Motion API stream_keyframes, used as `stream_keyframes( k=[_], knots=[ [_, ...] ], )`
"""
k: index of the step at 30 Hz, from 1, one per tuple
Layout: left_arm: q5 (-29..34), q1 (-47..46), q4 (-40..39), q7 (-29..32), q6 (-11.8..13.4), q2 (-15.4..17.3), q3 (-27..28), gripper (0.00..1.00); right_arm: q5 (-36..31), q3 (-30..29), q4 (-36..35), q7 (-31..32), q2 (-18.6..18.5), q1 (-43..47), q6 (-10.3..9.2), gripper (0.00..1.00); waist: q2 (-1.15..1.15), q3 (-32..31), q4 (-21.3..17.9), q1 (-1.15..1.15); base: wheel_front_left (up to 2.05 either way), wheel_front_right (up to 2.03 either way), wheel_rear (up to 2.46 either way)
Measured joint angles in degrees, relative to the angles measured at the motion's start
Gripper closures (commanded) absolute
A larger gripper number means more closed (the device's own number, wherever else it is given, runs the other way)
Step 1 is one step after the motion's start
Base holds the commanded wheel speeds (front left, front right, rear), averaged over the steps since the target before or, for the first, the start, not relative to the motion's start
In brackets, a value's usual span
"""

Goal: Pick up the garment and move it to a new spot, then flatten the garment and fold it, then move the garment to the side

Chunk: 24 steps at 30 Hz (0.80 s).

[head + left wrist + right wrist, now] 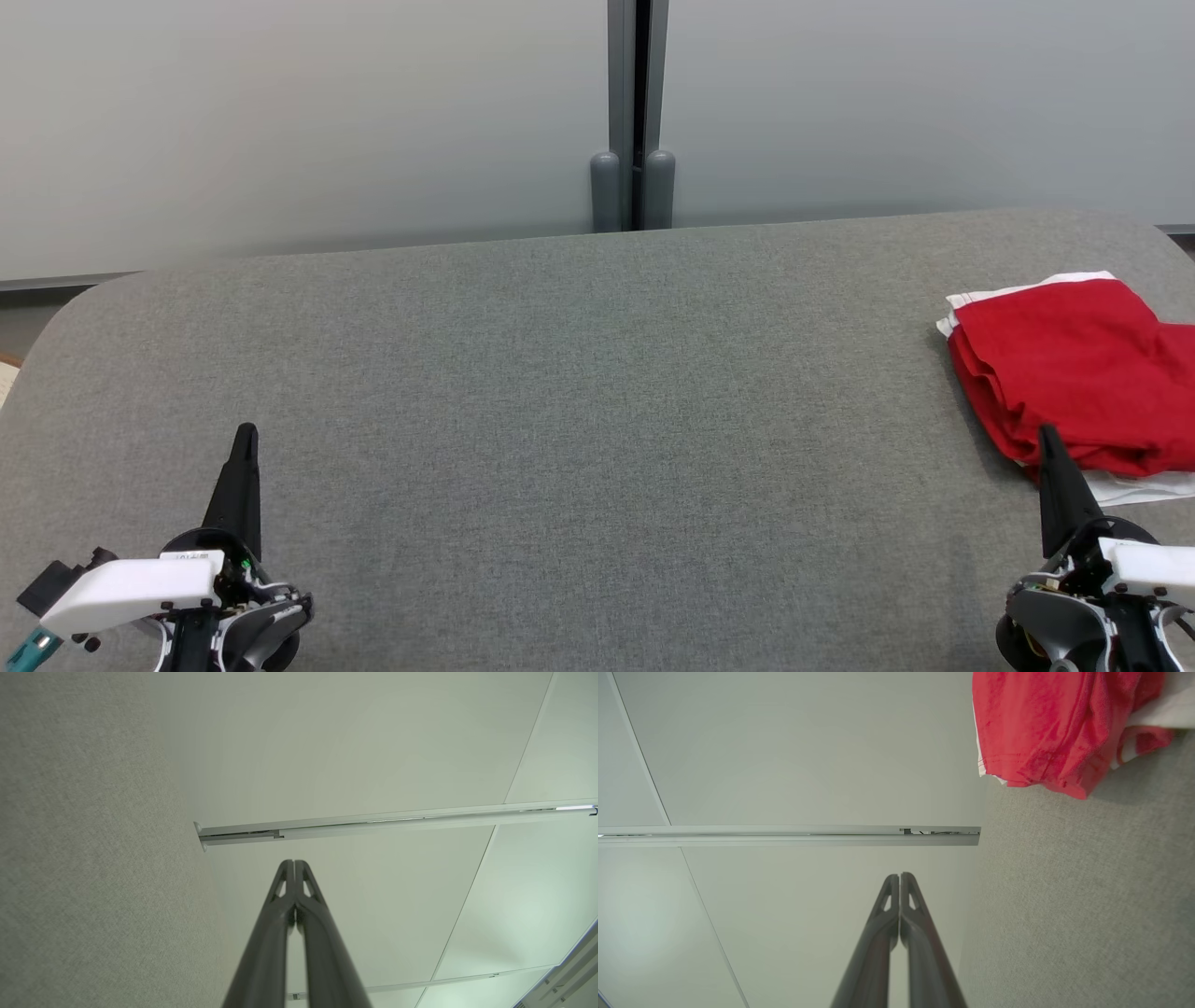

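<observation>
A red garment (1074,373) with white edges lies folded in a loose stack at the far right of the grey fabric surface (579,420); the right wrist view has it (1045,728) in its upper right. My right gripper (1047,434) stands at the lower right, shut and empty, its tips just in front of the garment's near edge. In its own wrist view the gripper (899,875) has its fingers pressed together. My left gripper (246,431) sits at the lower left, also shut with nothing in it, fingers together in the left wrist view (294,862).
A pale wall with a grey vertical post (637,112) runs behind the surface. The surface's rounded far-left corner (84,299) and back edge show. The garment reaches past the head view's right edge.
</observation>
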Motion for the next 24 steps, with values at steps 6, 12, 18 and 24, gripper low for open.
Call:
stream_keyframes(
  k=[6, 12, 18, 24],
  knots=[
    [0.01, 0.00, 0.00, 0.01, 0.00, -0.01, 0.03, 1.00, 0.00, 0.00, 0.00, 0.00, 0.00, 0.00, 0.00, 1.00, 0.00, 0.00, 0.00, 0.00, 0.00, 0.00, 0.00],
    [0.02, 0.00, 0.00, 0.02, 0.00, -0.03, 0.05, 1.00, 0.00, 0.00, 0.00, 0.00, 0.00, 0.00, 0.00, 1.00, 0.00, 0.00, 0.00, 0.00, 0.00, 0.00, 0.00],
    [0.02, 0.00, 0.00, 0.09, 0.00, -0.04, 0.09, 1.00, 0.00, 0.00, 0.00, 0.00, 0.00, -0.01, 0.00, 1.00, 0.00, 0.00, 0.00, 0.00, 0.00, 0.00, 0.00],
    [0.08, 0.00, 0.00, 0.09, 0.00, -0.05, 0.11, 1.00, 0.00, 0.00, 0.00, 0.00, 0.00, -0.01, 0.00, 1.00, 0.00, 0.00, 0.00, 0.00, 0.00, 0.00, 0.00]
  ],
)
